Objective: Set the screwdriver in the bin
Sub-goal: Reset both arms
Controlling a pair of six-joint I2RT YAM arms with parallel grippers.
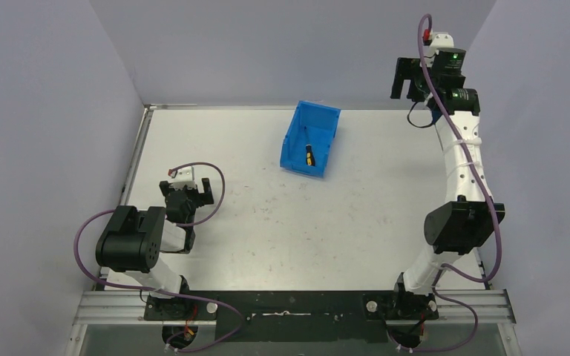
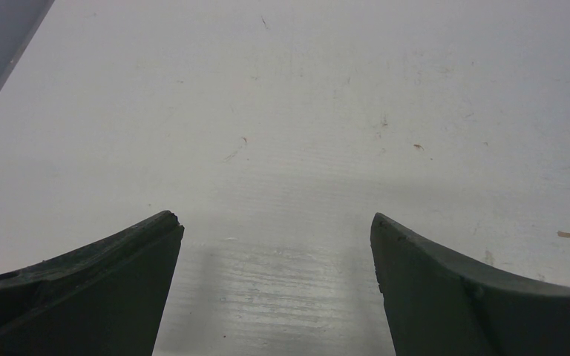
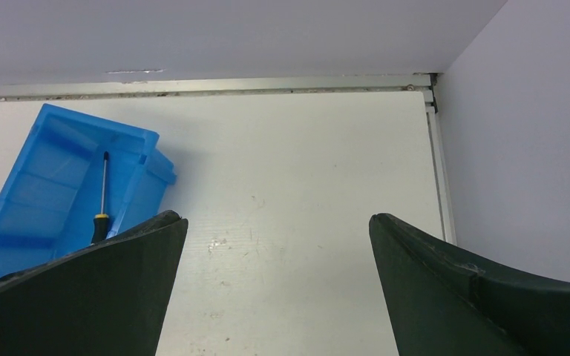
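screwdriver (image 1: 308, 153): lying inside the bin (image 1: 329, 135) on its floor, far-centre of the table (image 1: 267, 222). Nothing holds it.
task state: reads as done from how things lie; I'd just verify and keep both arms out.
right gripper (image 1: 406, 89): jaws wide apart, empty, raised up by the far-right corner, well clear of the bin.
left gripper (image 1: 186, 191): jaws spread, empty, low over the near-left table, well apart from the bin.
key relation: the bin sits left of and below the right gripper. In the right wrist view it's at lower left, off the gripper's centreline.
long axis: screwdriver runs along the bin's length, shaft toward the far wall, handle toward the near end.
nearer arm: right looks the closer one across the table, but it's high up. Left would need a long diagonal reach.
if re-grasp needed: my call is right arm, swing left and drop, jaws closing across the shaft or handle rather than along it.
hidden: the right wrist view has the handle butt and the bin's near corner cut off behind a finger (image 3: 104, 289).
hard to see: shaft tip is too thin to resolve from the top camera. Can't tell if it touches a bin wall.
left wrist view: only bare scuffed table between the fingers, no task things.
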